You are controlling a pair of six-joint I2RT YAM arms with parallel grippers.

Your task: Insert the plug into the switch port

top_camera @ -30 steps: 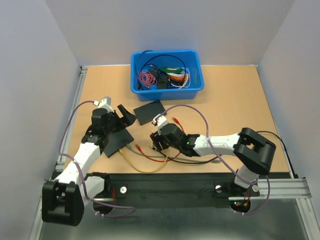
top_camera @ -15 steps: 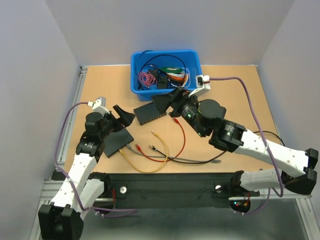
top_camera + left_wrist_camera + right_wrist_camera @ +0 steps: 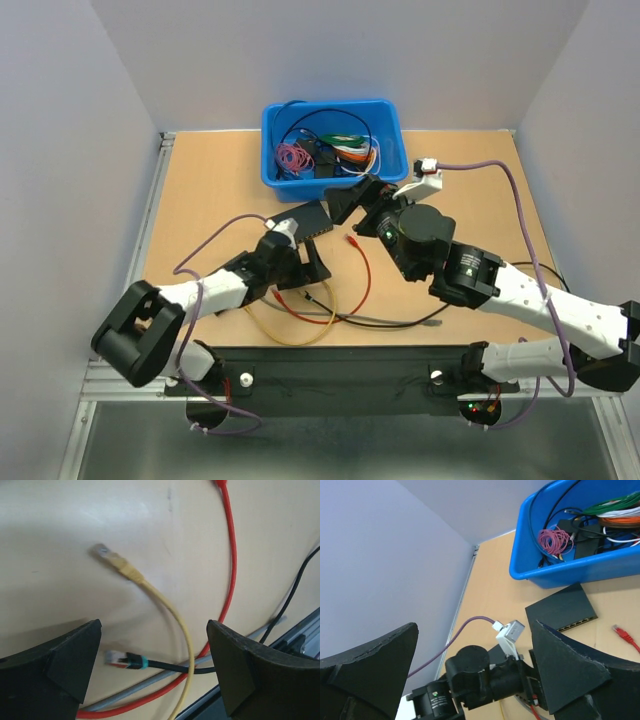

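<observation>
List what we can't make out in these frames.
- Switch ports: right wrist view, too small to count.
- Yellow plug latch: left wrist view, blurred.
- Blue bin contents: right wrist view, cut off by the top and right edges.
- Red cable plug: left wrist view, cut off by the top edge.

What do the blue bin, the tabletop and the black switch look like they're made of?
The blue bin is likely moulded plastic: uniform colour, slight gloss, rounded rim. The tabletop looks like wood or wood-look laminate: even tan, mostly matte with soft glare. The switch has a flat, matte black casing; whether it is metal or plastic I cannot tell.
</observation>
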